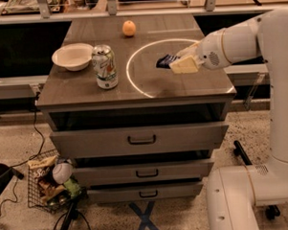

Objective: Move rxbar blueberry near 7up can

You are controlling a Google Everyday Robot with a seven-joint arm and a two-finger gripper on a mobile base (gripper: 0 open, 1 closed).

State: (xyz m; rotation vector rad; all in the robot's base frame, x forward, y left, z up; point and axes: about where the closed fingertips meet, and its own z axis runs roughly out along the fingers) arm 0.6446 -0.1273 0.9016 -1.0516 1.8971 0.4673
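The 7up can [105, 66] stands upright on the left half of the wooden table top [147, 85], silver-white with green and red marks. My gripper [174, 62] reaches in from the right, over the right half of the table inside a pale ring mark. It is shut on the rxbar blueberry [166, 61], whose dark blue end sticks out to the left of the pale fingers [184, 65]. The bar hangs above the table, well to the right of the can.
A white bowl [72, 56] sits just left of the can. An orange fruit [128, 28] lies at the back centre. Drawers run below the table top. A wire basket [49, 182] of items stands on the floor at the lower left.
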